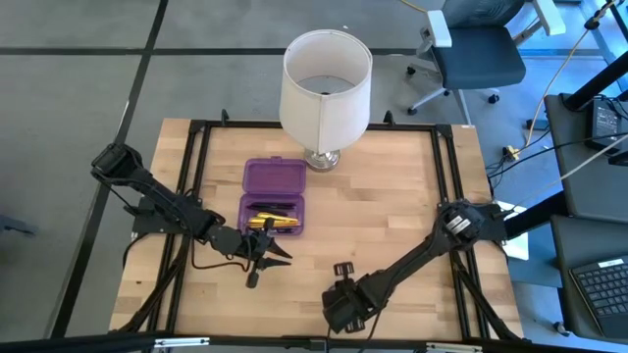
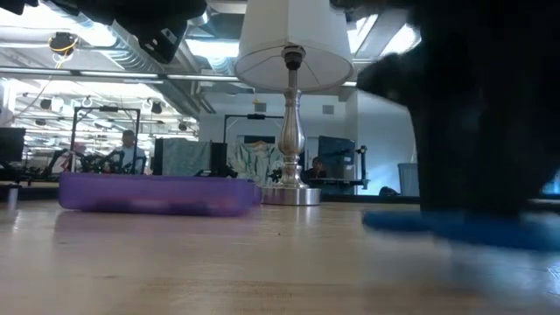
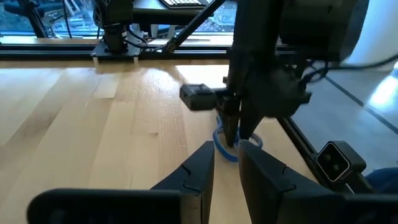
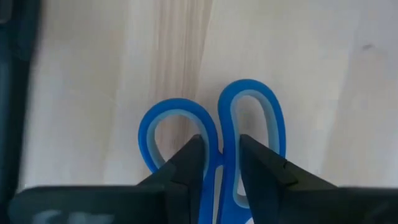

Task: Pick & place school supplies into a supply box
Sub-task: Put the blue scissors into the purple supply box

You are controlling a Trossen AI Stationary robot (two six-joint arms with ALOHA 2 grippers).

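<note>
My right end effector [image 4: 217, 163] is down at the near edge of the tabletop [image 1: 392, 211], toward the middle, with its fingers narrowed around the blue-handled scissors [image 4: 214, 146]. In my right wrist view the two dark fingertips sit at the junction of the two blue handle loops, one on each side of it, pressing against the plastic; the scissors lie flat on the wood. The low view shows the same blue handles [image 2: 455, 226] as a smear on the tabletop under my dark arm.

My left end effector [image 1: 263, 263] hovers above the tabletop just in front of the purple pencil case [image 1: 273, 199], toward the left side. Its fingers are close together, and nothing is between them.

The pencil case lies open near the middle of the tabletop, its lid folded back toward the far edge. Yellow and dark pencils [image 1: 271, 222] lie inside the tray half. A lamp [image 1: 325, 90] with a white shade stands on its metal base just beyond the case, near the far edge.
</note>
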